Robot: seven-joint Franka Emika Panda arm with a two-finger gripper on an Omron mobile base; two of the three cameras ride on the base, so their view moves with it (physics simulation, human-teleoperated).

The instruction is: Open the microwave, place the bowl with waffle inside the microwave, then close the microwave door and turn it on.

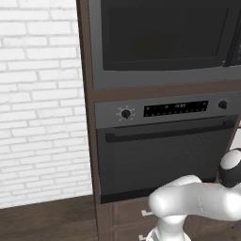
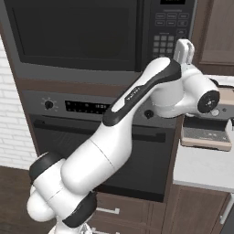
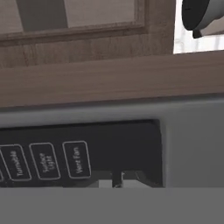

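Microwave (image 1: 162, 40): large built-in appliance with a wide dark glass front in a grey frame, set high in brown wood cabinetry, directly above the oven.
Microwave door (image 2: 75, 34): dark glass panel, appears fully shut against the frame; judged that the loading steps are done and the start press is the step in hand.
Oven (image 1: 162, 150): dark-fronted unit with round knobs, digital display and horizontal bar handle, below the microwave; not part of the task.
Keypad (image 2: 167, 39): dark panel of small grey-outlined buttons at the right of the microwave; in the hand view its labels read sideways.
Gripper (image 2: 183, 51): white hand raised at the keypad's lower right edge, finger tips (image 3: 117, 180) almost together with a thin slit between, holding nothing.
Advice: keep the tips nearly closed as one blunt point, line up on the start button alone, press straight in without sliding onto neighbours.
Counter (image 2: 205, 167): pale surface to the right, carrying a grey and tan appliance.
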